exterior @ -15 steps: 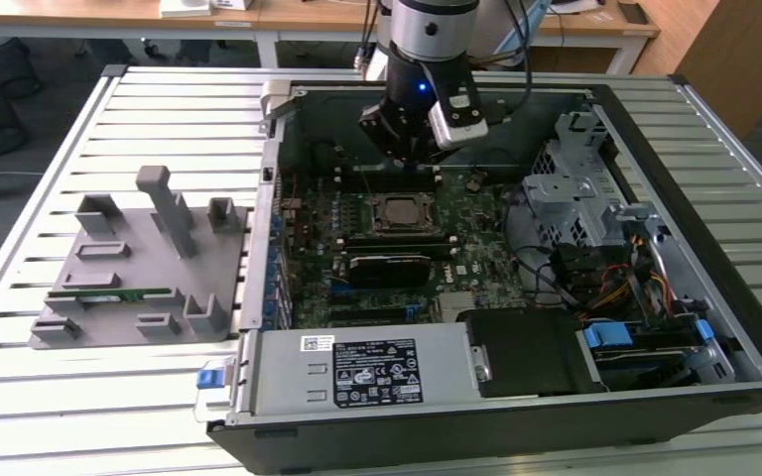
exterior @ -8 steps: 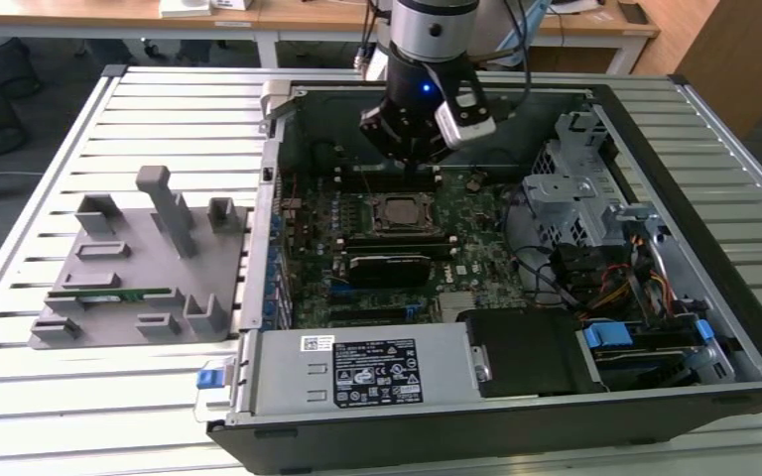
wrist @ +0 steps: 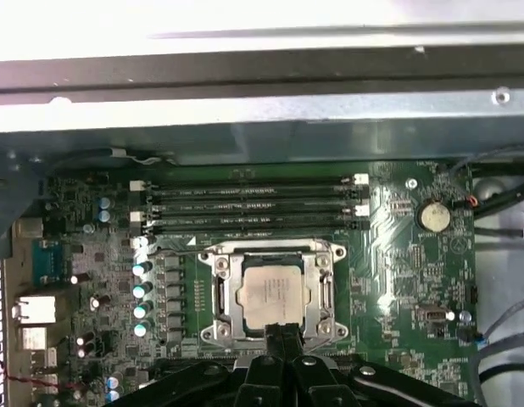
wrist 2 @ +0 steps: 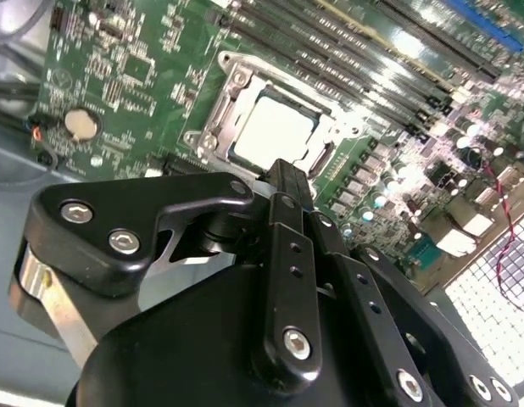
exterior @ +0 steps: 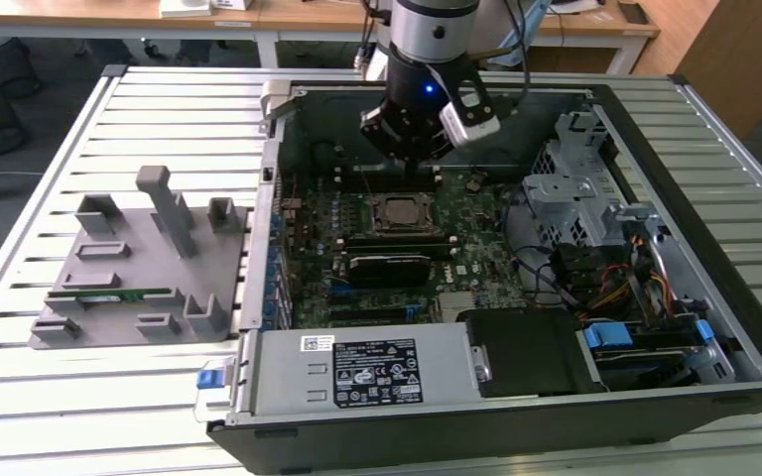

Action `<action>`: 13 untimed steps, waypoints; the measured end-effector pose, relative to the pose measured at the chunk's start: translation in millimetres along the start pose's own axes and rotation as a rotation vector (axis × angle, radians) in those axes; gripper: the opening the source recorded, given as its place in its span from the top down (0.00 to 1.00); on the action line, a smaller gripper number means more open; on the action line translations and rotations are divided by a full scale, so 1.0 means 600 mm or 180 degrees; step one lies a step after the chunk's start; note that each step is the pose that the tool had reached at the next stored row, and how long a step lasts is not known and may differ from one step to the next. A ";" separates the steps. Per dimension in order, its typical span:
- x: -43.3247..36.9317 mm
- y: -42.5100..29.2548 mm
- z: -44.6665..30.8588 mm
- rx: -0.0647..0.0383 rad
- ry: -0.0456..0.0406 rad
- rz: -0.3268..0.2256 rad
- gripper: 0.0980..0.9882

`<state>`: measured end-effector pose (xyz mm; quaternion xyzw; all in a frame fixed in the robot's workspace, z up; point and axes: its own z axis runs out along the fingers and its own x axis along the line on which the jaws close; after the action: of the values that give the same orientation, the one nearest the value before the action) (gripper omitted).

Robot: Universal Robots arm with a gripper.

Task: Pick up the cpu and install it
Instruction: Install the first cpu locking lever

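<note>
The cpu [exterior: 396,211], in the exterior view, lies in the socket [exterior: 396,230] at the centre of the frame, on the green board [exterior: 474,253] inside the open computer case [exterior: 698,258]; the gripper [exterior: 408,149] hangs just above it, upper centre. By this placing, the step in hand looks like seating the chip. In the second wrist view the cpu [wrist 2: 275,131] sits inside the metal socket frame [wrist 2: 213,125], upper centre; the fingers [wrist 2: 289,182] appear closed together with nothing between them, tips at the chip's near edge. In the first wrist view the cpu [wrist: 273,292] rests level at lower centre, memory slots [wrist: 249,208] just beyond, leaving open room only directly above.
</note>
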<state>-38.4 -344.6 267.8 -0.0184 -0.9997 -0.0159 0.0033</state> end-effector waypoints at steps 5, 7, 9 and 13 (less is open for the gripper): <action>0.001 0.000 0.001 -0.0071 0.0001 -0.0095 0.99; 0.007 0.000 0.001 -0.0071 -0.0001 -0.0105 0.99; 0.015 -0.001 0.001 -0.0070 -0.0002 -0.0108 0.99; 0.032 -0.001 0.002 -0.0070 -0.0002 -0.0117 0.99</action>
<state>-57.7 -344.6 266.9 0.0000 -0.9996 -0.0270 0.0025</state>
